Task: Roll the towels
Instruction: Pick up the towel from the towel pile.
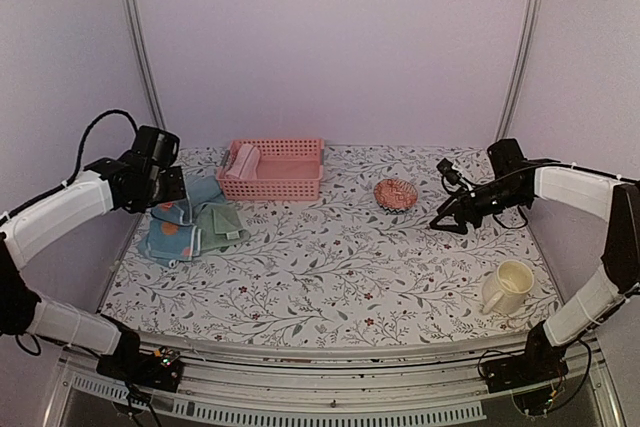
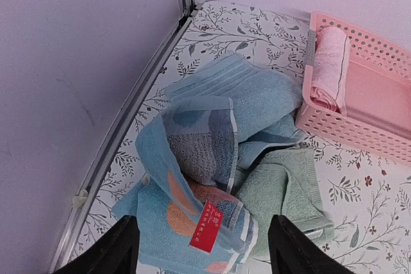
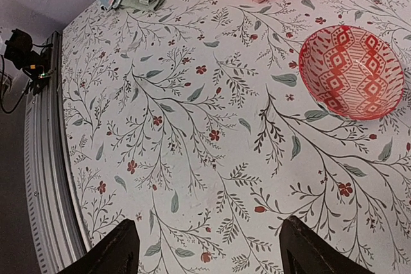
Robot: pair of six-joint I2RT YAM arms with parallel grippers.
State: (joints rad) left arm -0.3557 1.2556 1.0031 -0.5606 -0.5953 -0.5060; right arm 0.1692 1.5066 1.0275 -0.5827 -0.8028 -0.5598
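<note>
A heap of towels lies at the table's back left. The blue towel with pale orange spots point(image 2: 186, 210) has a red tag and lies crumpled on top. The plain light blue towel point(image 2: 247, 94) lies behind it and the sage green towel point(image 2: 282, 190) to its right. The heap also shows in the top view point(image 1: 190, 225). A rolled pink towel point(image 2: 329, 65) lies in the left end of the pink basket point(image 1: 275, 169). My left gripper point(image 2: 202, 248) is open and empty above the spotted towel. My right gripper point(image 3: 209, 248) is open and empty over bare tablecloth at the right.
A red patterned bowl point(image 1: 396, 193) stands right of the basket and shows in the right wrist view point(image 3: 352, 72). A cream mug point(image 1: 505, 289) stands at the front right. The booth wall and its metal rail point(image 2: 128, 120) run close along the towels' left side.
</note>
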